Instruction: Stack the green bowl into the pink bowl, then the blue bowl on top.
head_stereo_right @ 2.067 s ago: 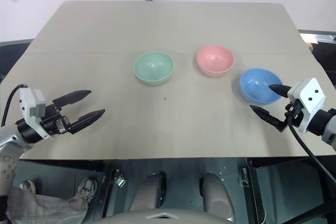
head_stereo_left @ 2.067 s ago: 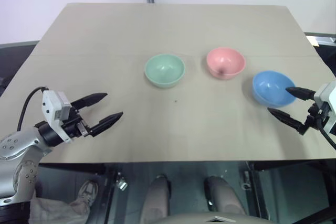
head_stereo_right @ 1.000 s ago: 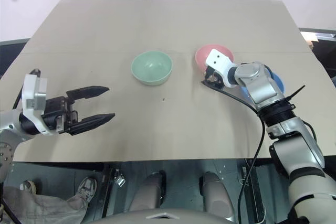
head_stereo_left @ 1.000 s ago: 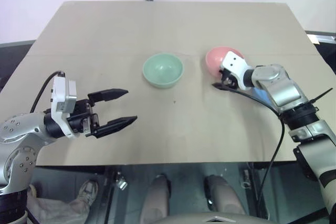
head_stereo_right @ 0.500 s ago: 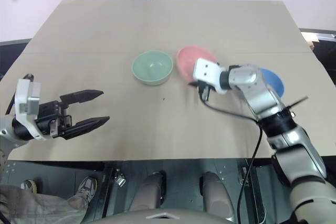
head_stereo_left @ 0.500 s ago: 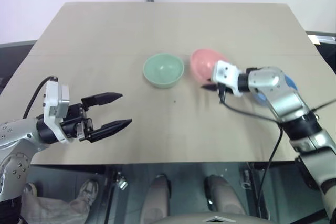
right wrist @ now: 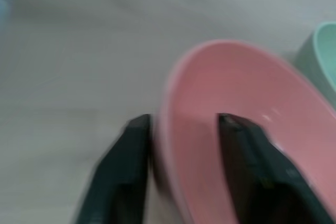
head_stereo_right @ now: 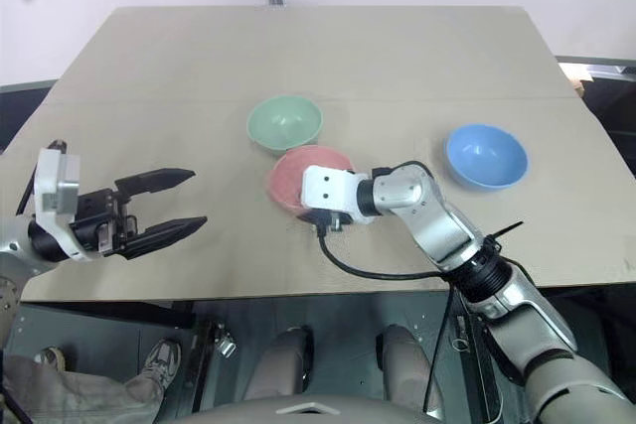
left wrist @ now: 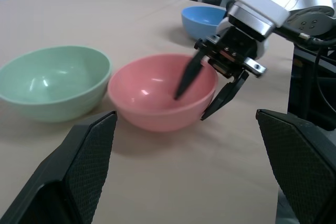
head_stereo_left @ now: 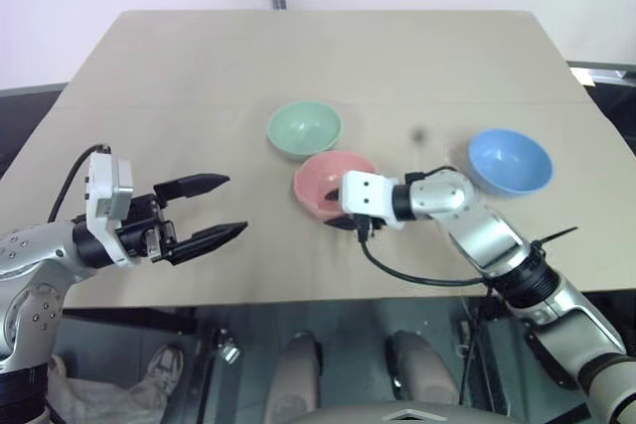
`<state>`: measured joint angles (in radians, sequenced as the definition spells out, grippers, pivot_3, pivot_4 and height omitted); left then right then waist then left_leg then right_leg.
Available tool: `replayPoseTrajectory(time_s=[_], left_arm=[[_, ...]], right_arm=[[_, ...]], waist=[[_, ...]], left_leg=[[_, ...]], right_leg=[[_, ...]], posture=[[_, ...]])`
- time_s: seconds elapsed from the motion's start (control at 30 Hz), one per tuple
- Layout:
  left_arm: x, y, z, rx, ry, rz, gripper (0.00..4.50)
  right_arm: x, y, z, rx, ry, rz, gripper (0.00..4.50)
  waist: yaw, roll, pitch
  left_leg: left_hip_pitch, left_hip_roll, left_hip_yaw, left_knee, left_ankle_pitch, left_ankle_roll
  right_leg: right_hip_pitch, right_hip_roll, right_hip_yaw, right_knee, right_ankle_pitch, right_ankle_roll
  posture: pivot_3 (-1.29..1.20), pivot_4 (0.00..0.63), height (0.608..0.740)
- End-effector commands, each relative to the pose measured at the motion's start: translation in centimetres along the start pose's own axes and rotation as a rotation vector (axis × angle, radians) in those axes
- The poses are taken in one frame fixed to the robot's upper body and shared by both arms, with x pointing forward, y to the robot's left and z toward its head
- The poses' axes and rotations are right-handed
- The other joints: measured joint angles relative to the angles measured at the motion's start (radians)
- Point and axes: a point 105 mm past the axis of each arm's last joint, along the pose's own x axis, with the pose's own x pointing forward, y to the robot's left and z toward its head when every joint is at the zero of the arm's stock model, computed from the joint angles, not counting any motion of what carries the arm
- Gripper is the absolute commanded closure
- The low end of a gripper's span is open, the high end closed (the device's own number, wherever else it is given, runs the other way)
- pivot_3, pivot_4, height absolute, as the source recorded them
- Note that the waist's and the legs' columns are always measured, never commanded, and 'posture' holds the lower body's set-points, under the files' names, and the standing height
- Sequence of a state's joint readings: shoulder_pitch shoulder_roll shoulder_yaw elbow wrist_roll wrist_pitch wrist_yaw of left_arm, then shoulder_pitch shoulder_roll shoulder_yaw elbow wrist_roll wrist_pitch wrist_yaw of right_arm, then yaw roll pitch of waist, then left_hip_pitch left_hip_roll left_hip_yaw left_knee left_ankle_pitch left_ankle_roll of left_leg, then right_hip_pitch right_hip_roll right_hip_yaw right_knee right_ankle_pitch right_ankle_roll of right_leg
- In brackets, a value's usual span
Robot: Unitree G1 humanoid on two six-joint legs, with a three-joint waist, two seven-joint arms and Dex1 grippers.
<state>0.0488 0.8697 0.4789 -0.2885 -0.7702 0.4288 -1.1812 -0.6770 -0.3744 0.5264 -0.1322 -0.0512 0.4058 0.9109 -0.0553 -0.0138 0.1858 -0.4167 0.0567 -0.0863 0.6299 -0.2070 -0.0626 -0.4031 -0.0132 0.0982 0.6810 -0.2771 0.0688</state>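
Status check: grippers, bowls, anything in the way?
Left gripper open, holding nothing. Right gripper open, fingers astride the pink bowl's rim. Green bowl and blue bowl unstacked. No obstruction.

The jaws straddle the pink bowl (right wrist: 247,129) rim, green bowl (right wrist: 323,56) just beyond.

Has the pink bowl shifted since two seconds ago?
Yes. The pink bowl went from right of the green bowl to just in front of it, with the right tool straddling its rim.
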Motion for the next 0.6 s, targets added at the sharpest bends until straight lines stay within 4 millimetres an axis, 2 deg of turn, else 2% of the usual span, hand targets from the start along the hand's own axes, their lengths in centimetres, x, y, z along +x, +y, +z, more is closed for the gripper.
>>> replayPoseTrajectory(time_s=[0.03, 0.17, 0.2, 0.3, 0.37, 0.5, 0.6], left_arm=[[0.2, 0.7, 0.7, 0.05, -0.002, 0.065, 0.0], [1.2, 2.2, 1.1, 0.168, 0.087, 0.164, 0.0], [1.4, 2.7, 1.3, 0.194, 0.109, 0.185, 0.0], [2.1, 6.2, 1.3, 0.363, 0.37, 0.273, 0.0], [3.1, 6.7, 1.3, 0.481, 0.475, 0.178, 0.0], [5.8, 9.0, 2.3, 0.64, 0.525, 0.109, 0.0], [7.6, 10.0, 2.2, 0.748, 0.588, -0.011, 0.0]], right_arm=[[-2.5, -1.5, 3.2, -0.007, -0.131, -0.058, 0.79], [-6.3, -2.1, 5.6, 0.061, -0.243, -0.075, 0.79], [-7.0, -2.0, 5.8, 0.07, -0.249, -0.08, 0.79], [-10.0, -1.6, 4.8, 0.111, -0.19, -0.117, 0.79], [-10.8, -1.3, 4.4, 0.144, -0.163, -0.134, 0.79], [-11.6, -1.3, 3.6, 0.191, -0.121, -0.208, 0.79], [-11.9, -1.3, 3.3, 0.208, -0.099, -0.251, 0.79]], waist=[[0.001, 0.0, 0.0], [0.009, 0.0, 0.0], [0.012, 0.0, 0.0], [0.026, -0.002, 0.002], [0.036, -0.002, 0.002], [0.019, -0.001, 0.002], [0.014, -0.001, 0.002]], left_leg=[[-0.001, 0.0, 0.0, -0.001, 0.0, 0.0], [-0.001, 0.0, -0.001, -0.002, 0.0, 0.0], [-0.001, 0.0, -0.001, -0.002, 0.0, 0.0], [0.0, 0.0, -0.002, -0.002, 0.0, 0.0], [-0.001, -0.001, -0.005, -0.001, 0.0, 0.0], [0.001, -0.001, 0.001, 0.0, 0.0, 0.0], [-0.001, -0.001, -0.001, 0.0, 0.0, 0.0]], right_leg=[[0.0, 0.0, 0.0, -0.001, 0.0, 0.0], [0.0, 0.0, -0.001, -0.001, 0.0, 0.0], [0.0, 0.0, -0.001, -0.001, 0.0, 0.0], [0.001, 0.0, -0.001, -0.001, 0.0, 0.0], [0.001, 0.001, -0.004, -0.001, 0.0, 0.0], [0.001, 0.0, 0.0, -0.001, 0.0, 0.001], [0.0, 0.001, 0.0, -0.001, 0.0, 0.0]], posture=[[0.0, 0.15, 0.74], [0.0, 0.15, 0.74], [0.0, 0.15, 0.74], [0.0, 0.15, 0.74], [0.0, 0.15, 0.74], [0.0, 0.15, 0.74], [0.0, 0.15, 0.74]])
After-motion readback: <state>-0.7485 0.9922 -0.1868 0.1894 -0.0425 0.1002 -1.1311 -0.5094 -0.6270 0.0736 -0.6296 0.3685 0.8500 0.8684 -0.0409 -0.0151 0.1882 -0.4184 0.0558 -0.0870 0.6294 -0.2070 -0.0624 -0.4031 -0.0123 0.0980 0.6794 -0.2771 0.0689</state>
